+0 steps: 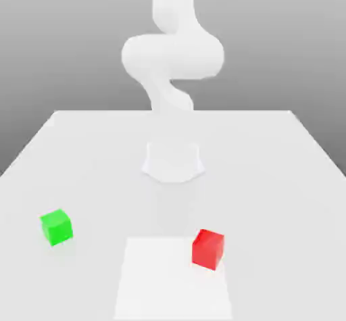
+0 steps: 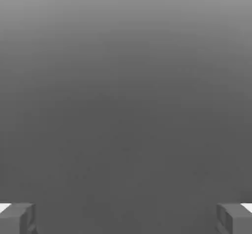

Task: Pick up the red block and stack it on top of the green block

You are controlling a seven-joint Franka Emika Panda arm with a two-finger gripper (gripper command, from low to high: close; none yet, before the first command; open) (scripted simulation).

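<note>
With both blocks apart, I judge the pick-up in hand. My fingers point(image 2: 18, 217): spread wide, empty. Smooth red cube point(image 1: 207, 249) toward exterior view's five o'clock; smooth green cube point(image 1: 57, 227) toward eight. Next: align above red, descend.

Two blocky dark-grey fingers point(image 2: 126, 219) are seen set wide apart, with nothing held between them. A small white patch is noted beside each. Behind, a plain, smooth grey backdrop point(image 2: 126, 105) is observed, graded from lighter to darker.
</note>
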